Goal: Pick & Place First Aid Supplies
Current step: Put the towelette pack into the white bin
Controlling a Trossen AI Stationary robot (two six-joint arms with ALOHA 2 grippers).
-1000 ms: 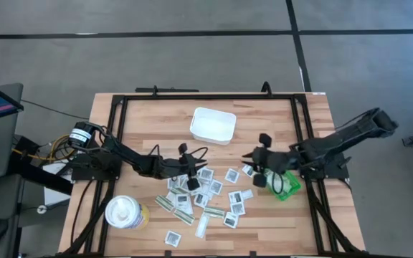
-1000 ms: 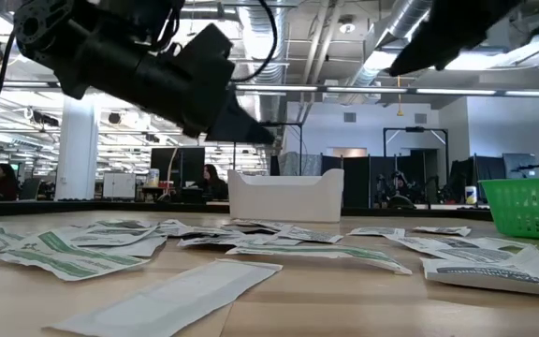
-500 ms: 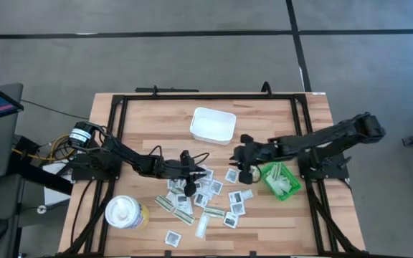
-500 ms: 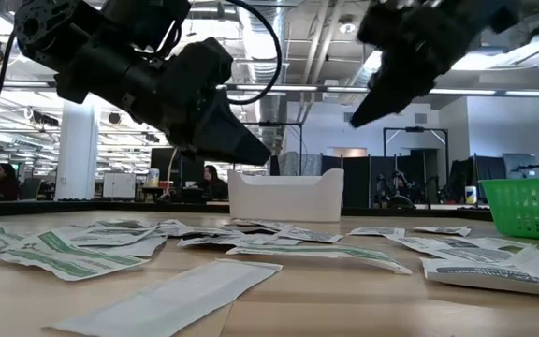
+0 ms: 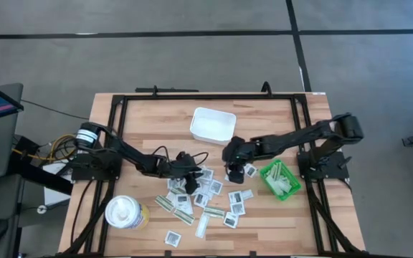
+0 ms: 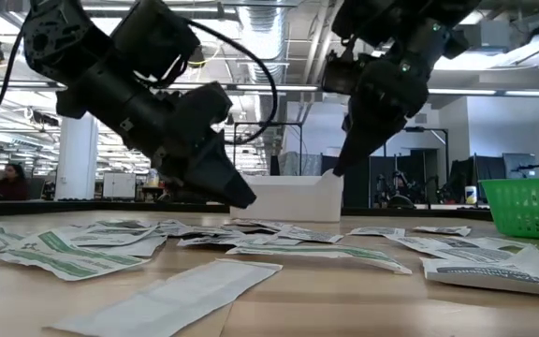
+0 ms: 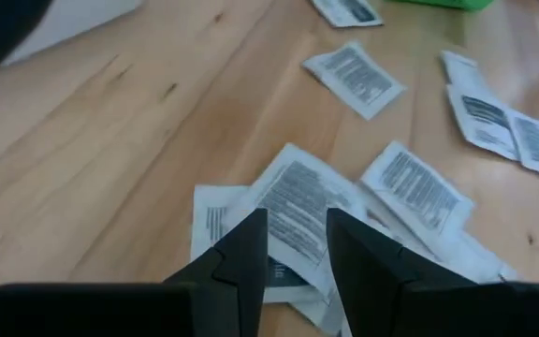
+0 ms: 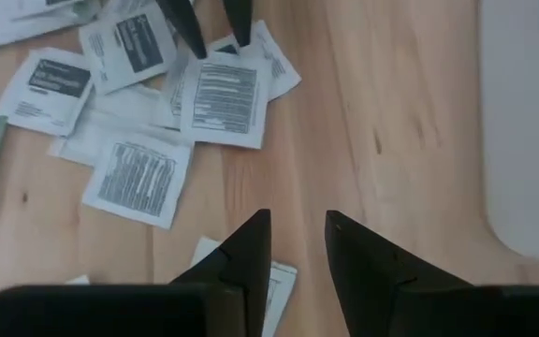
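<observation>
The first aid supplies point(image 5: 208, 198) lie scattered flat on the wooden table: square white packets with dark print and narrow white-and-olive strips. My left gripper point(image 5: 190, 179) hovers low over the pile's far left part, open, tilted down above a printed square packet point(image 7: 298, 201). My right gripper point(image 5: 229, 174) hangs open over bare wood at the pile's far edge, pointing steeply down, with a packet corner point(image 8: 277, 281) just below it. In the low view both grippers, left point(image 6: 247, 199) and right point(image 6: 335, 169), stand clear above the packets.
A white tray point(image 5: 213, 124) stands at the far middle and shows at the edge of the right wrist view point(image 8: 531, 122). A green bin point(image 5: 279, 179) holding white packets sits at the right. A round white-and-yellow container point(image 5: 125, 212) stands near left. A black frame point(image 5: 117, 115) borders the table.
My right gripper has swung from beside the green bin toward the table's left and come down, tipping more steeply, to the far edge of the pile. My left gripper has sunk a little toward the packets and rolled about its own axis. The packets have not moved.
</observation>
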